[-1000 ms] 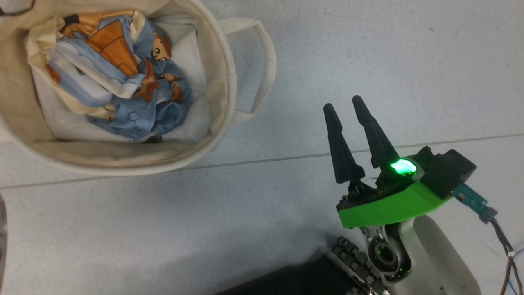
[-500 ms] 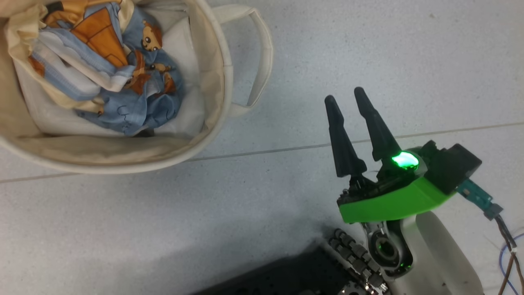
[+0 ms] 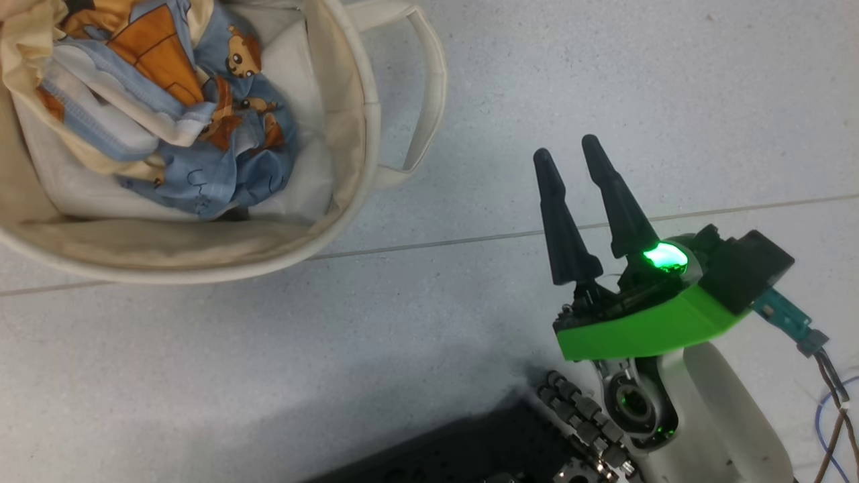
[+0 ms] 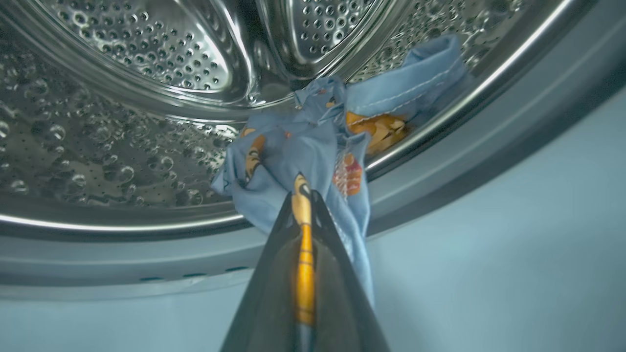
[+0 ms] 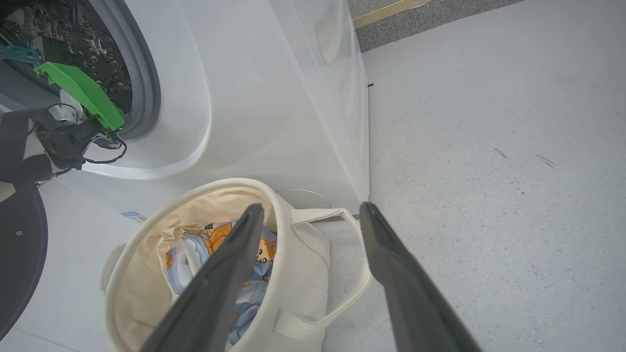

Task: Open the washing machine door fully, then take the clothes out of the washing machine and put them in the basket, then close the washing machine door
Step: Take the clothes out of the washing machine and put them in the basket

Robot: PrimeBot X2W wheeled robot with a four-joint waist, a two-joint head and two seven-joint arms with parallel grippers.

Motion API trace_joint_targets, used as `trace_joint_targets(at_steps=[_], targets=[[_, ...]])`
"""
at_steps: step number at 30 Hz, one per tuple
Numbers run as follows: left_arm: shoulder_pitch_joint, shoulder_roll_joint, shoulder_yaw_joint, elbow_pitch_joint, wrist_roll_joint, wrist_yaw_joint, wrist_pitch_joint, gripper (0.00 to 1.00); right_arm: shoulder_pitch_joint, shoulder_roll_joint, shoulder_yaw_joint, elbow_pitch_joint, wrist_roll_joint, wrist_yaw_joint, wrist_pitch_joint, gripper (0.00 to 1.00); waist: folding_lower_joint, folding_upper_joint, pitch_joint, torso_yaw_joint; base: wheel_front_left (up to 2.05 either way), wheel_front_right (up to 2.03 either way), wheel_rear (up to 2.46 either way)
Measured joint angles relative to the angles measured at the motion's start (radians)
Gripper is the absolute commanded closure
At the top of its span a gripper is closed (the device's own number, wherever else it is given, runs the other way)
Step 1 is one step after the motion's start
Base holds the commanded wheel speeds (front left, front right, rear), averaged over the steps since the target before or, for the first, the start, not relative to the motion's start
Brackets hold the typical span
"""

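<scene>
Your left gripper reaches into the washing machine drum, fingers pinched shut on the blue bear-print clothes. More lie in the basket. Your right gripper hovers near it, spread and empty, above the floor.

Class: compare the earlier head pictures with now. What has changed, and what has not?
The head camera shifted: basket, floor and right tool all slide up its view, none moving itself. The left tool is now shut on clothes at the drum mouth. The right tool stays open; the basket's load lies unchanged.
</scene>
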Motion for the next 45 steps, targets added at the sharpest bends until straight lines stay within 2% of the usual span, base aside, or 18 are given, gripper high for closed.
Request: trace_joint_targets(at_steps=[9,13,19,24,34,40,45], targets=[[0.002,-0.018,-0.011,0.004,-0.013,0.002,-0.087,1.0,-0.013,0.0,0.002,0.007,0.0,0.0,0.0,0.0,0.0,0.0,-0.034,0.007,0.0,0.0,0.0],[0.036,-0.021,0.013,-0.062,-0.046,0.002,-0.095,1.0,-0.012,0.0,0.006,0.021,-0.007,0.0,0.0,0.0,0.0,0.0001,-0.07,0.01,0.0,0.0,0.0],[0.237,-0.035,0.11,-0.341,-0.129,0.028,-0.103,1.0,-0.006,0.0,0.007,0.059,-0.036,0.0,0.0,0.0,0.0,0.0001,-0.154,0.027,0.0,0.0,0.0],[0.465,-0.045,0.162,-0.623,-0.132,0.037,-0.103,1.0,0.025,0.0,-0.001,0.082,-0.052,0.0,0.0,0.0,0.0,0.0001,-0.25,0.042,0.0,0.0,0.0],[0.789,-0.142,0.253,-1.047,-0.126,0.026,-0.103,1.0,0.118,0.0,-0.037,0.148,-0.091,0.0,0.0,0.0,-0.0001,0.0002,-0.461,0.085,0.0,0.0,0.0],[0.886,-0.197,0.26,-1.191,-0.104,0.01,-0.104,1.0,0.161,0.0,-0.046,0.177,-0.091,0.0,0.0,0.0,-0.0001,0.0001,-0.575,0.115,0.0,0.0,0.0],[0.949,-0.213,0.243,-1.212,-0.092,0.009,-0.104,1.0,0.191,0.0,-0.046,0.178,-0.091,0.0,0.0,0.0,-0.0002,0.0002,-0.646,0.134,0.0,0.0,0.0]])
